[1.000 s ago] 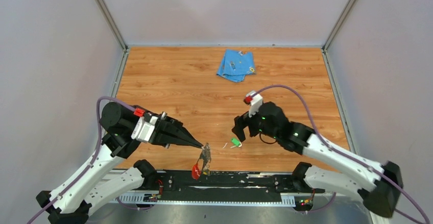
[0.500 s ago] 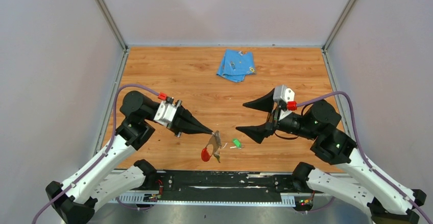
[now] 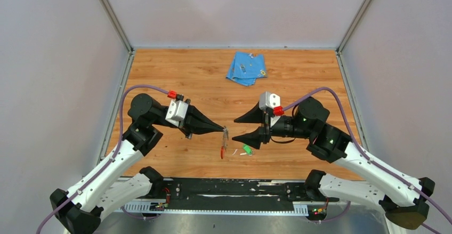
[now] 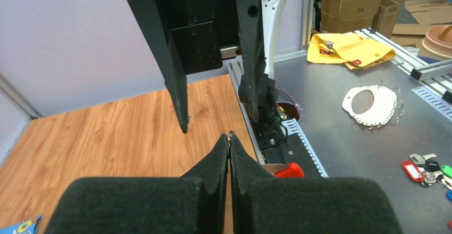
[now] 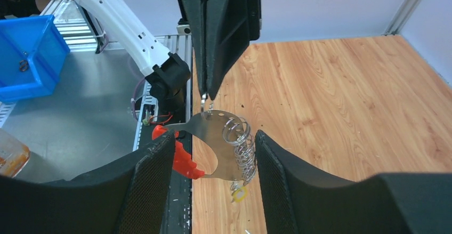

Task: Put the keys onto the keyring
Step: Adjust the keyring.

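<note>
The left gripper (image 3: 224, 130) moves the keyring (image 3: 223, 144) away from the near rail (image 3: 266, 183) and turns it edge-on to the top camera. The right gripper (image 3: 234, 131) swings round to face it, its 2 fingers (image 3: 249, 116) narrowing from their widest spread.

The left hand (image 3: 223, 130) reached from the left side of the surface (image 3: 160, 79) toward its middle. Its fingers were pressed together on the top of the keyring (image 3: 223, 143), which hung edge-on below the tips, red strip lowest, not far from the near edge. The right hand (image 3: 234, 129) faced it from the right with its two fingers spread apart. Their tips were just beside the keyring; contact could not be judged. The green key (image 3: 246, 150) lay on the wood under the right hand, with a small pale sliver (image 3: 235, 151) just left of it, too small to identify. A folded blue cloth (image 3: 246, 67) lay near the far edge, slightly right of centre.
</note>
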Controlling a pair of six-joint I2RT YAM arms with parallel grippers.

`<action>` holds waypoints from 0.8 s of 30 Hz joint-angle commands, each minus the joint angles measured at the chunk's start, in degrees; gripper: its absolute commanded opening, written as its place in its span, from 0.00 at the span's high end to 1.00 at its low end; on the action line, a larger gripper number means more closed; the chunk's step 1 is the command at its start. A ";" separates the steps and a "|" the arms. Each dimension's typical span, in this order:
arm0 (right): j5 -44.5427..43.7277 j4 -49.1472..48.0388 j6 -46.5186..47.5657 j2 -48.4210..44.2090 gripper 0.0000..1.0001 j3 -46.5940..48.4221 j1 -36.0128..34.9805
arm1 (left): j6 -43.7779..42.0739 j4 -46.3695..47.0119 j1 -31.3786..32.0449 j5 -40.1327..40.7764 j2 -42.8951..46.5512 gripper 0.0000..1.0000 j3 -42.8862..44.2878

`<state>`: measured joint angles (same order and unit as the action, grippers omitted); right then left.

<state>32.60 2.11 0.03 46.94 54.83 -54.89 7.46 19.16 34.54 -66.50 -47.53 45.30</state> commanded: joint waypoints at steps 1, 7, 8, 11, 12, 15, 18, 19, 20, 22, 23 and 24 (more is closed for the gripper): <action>-4.15 -3.80 3.61 0.22 0.44 1.61 -3.12 | 0.27 0.97 -0.61 1.67 0.28 1.00 -0.45; -6.32 -5.23 3.85 0.98 0.55 1.04 -4.67 | 0.45 0.97 -1.00 2.92 -0.11 1.00 -0.65; -6.32 -5.27 3.69 1.22 0.57 1.09 -4.77 | 0.45 0.97 -1.07 3.12 -0.19 1.00 -0.65; -6.36 -5.07 3.41 1.86 0.58 1.29 -4.89 | 0.31 0.97 -1.24 3.67 -0.05 1.00 -0.58; -6.45 -4.95 3.32 2.12 0.58 1.28 -4.87 | 0.35 0.97 -1.28 3.64 -0.16 1.00 -0.56; -6.67 -4.99 2.97 2.65 0.58 1.38 -4.87 | 0.36 0.97 -1.28 3.61 -0.04 1.00 -0.47; -6.99 -5.16 2.72 2.96 0.60 1.54 -4.96 | 0.36 0.97 -1.31 3.60 0.02 1.00 -0.47; -7.10 -5.23 2.69 3.15 0.62 1.67 -4.96 | 0.36 0.97 -1.32 3.51 0.05 1.00 -0.52; -7.18 -5.27 2.65 3.25 0.65 1.74 -4.92 | 0.36 0.97 -1.30 3.44 0.03 1.00 -0.56; -7.14 -5.59 2.37 3.53 0.72 1.85 -4.96 | 0.27 0.97 -1.30 3.39 0.01 1.00 -0.65; -7.12 -5.74 2.21 3.68 0.73 1.79 -4.96 | 0.19 0.97 -1.24 3.48 0.07 1.00 -0.73; -7.12 -5.90 1.92 3.85 0.76 1.84 -4.96 | 0.11 0.97 -1.30 3.58 0.07 1.00 -0.78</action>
<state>26.26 -1.63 2.55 50.54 54.83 -58.92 7.53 19.16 33.80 -63.59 -47.59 44.97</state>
